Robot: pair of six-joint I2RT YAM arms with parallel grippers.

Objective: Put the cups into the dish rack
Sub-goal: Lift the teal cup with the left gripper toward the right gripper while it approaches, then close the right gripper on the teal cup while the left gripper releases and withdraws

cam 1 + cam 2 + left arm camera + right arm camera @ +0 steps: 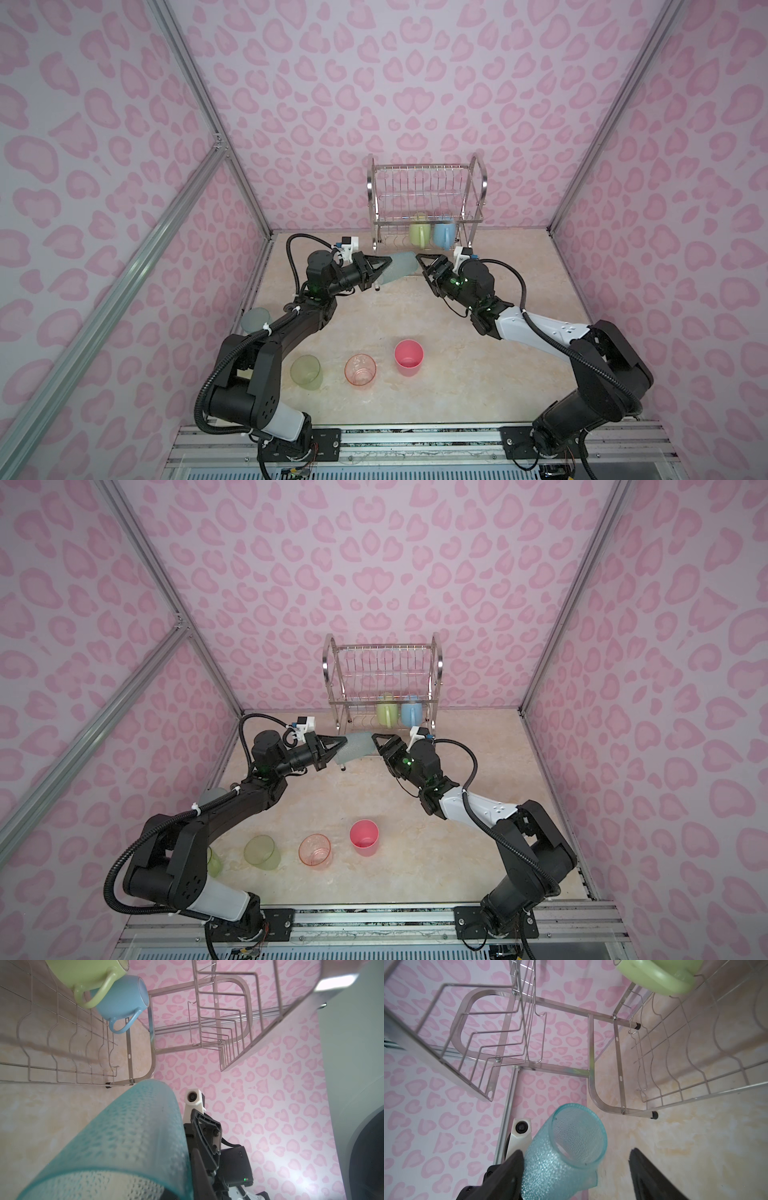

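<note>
between pink walls (415,83), beige tabletop (457,353), rack (426,195)

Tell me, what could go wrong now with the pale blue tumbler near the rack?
The left gripper pinches the pale blue tumbler near one end only, tilted in the air; it might slip. The open right gripper sits right at its base and could knock it loose. Placed carelessly, it may bump the green mug or blue mug in the dish rack.
</note>
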